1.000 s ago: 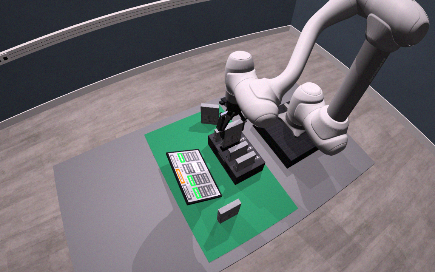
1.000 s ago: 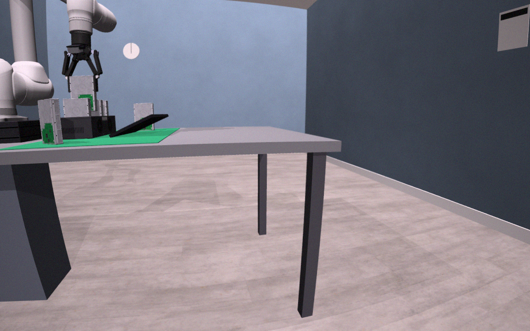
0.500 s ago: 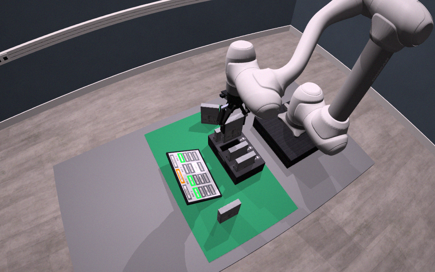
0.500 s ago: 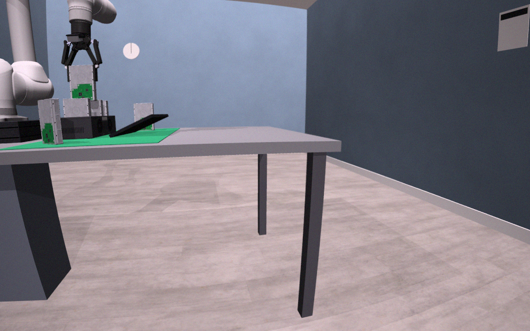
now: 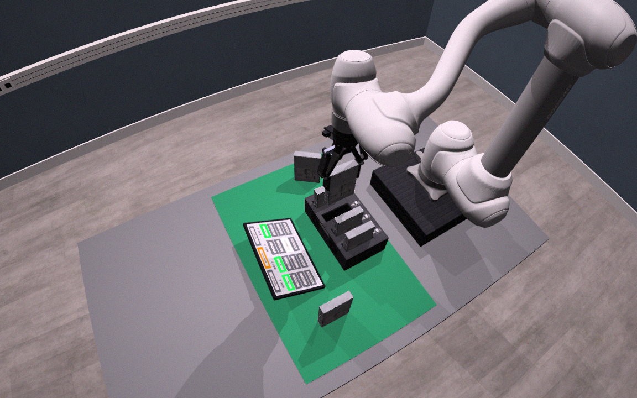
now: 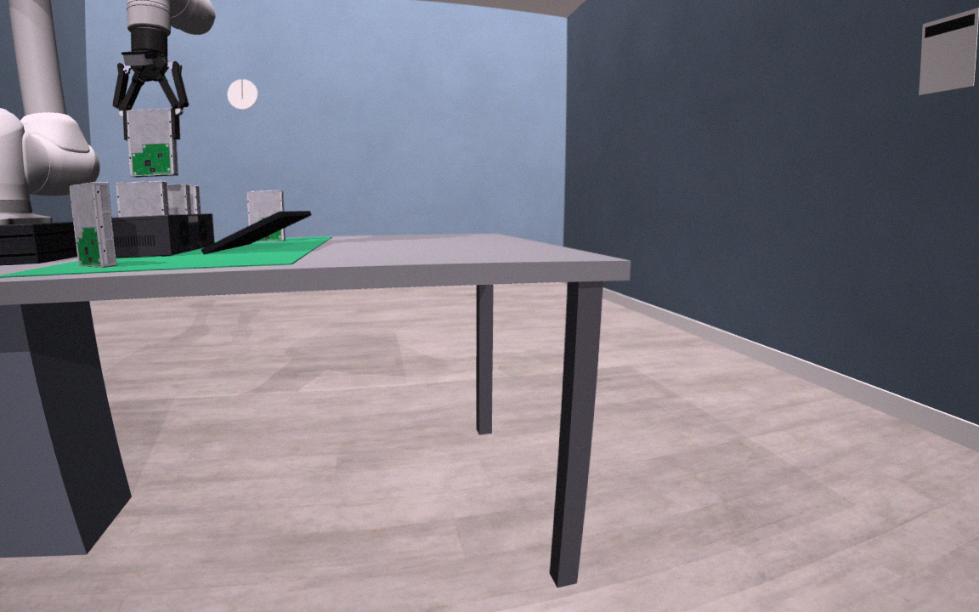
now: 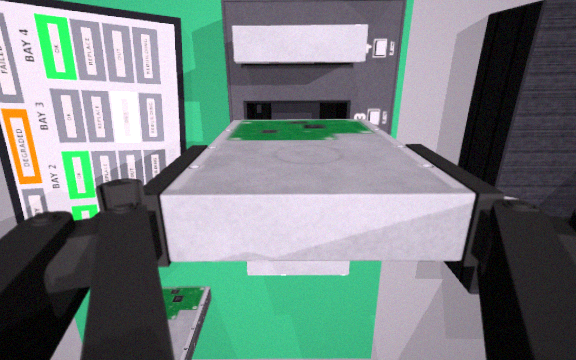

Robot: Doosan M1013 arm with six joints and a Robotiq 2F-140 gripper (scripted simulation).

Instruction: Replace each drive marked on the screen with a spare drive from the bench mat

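Note:
My gripper [image 5: 339,159] is shut on a grey drive [image 5: 342,184] and holds it upright, clear above the black dock [image 5: 343,233]. In the side view the gripper [image 6: 149,104] holds the drive [image 6: 150,143] well above the dock [image 6: 162,233]. In the wrist view the fingers clamp the drive's [image 7: 313,170] two sides. Below it bay 3 [image 7: 298,109] stands empty, and bay 4 holds a drive [image 7: 300,43]. The screen [image 5: 283,257] shows DEGRADED in orange [image 7: 22,145] and OUT lit for bay 3; bays 2 and 4 show green OK. Three drives remain in the dock.
One spare drive [image 5: 307,166] stands on the far end of the green mat [image 5: 320,267]; the other [image 5: 335,308] stands near its front end. The arm's black base block [image 5: 417,203] sits right of the dock.

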